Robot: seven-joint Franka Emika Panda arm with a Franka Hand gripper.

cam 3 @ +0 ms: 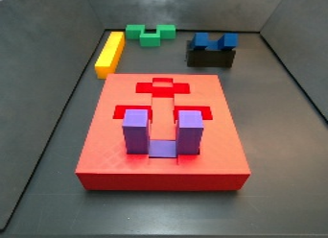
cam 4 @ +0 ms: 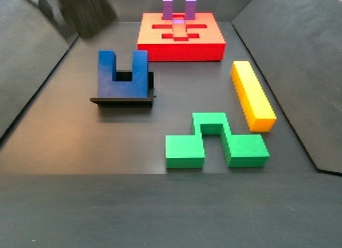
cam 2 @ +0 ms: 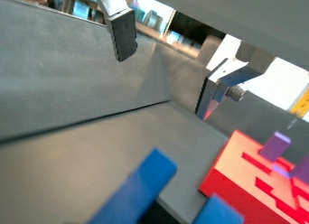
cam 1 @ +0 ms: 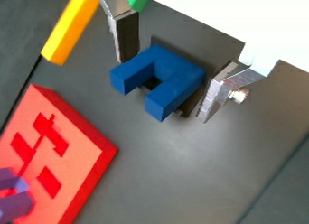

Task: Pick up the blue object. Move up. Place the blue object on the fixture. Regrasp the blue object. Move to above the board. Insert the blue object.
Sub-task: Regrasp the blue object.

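Note:
The blue object (cam 1: 157, 76) is a dark-blue U-shaped block. It lies on the fixture (cam 3: 212, 58), a small black holder, with its prongs pointing upward, as a side view (cam 4: 123, 74) shows. My gripper (cam 1: 168, 83) is open and empty above the block, with one finger (cam 1: 126, 38) on each side of it and not touching. In a wrist view (cam 2: 165, 83) the block (cam 2: 139, 196) sits below the fingertips. The red board (cam 3: 160, 136) has cut-out recesses. It shows in both side views and in both wrist views (cam 1: 49, 155).
A purple U-shaped block (cam 3: 160, 131) stands in the board's recess. A yellow bar (cam 4: 253, 92) and a green notched block (cam 4: 214, 142) lie on the dark floor. Grey walls enclose the floor. A dark blurred shape (cam 4: 74, 12) sits at the far left corner.

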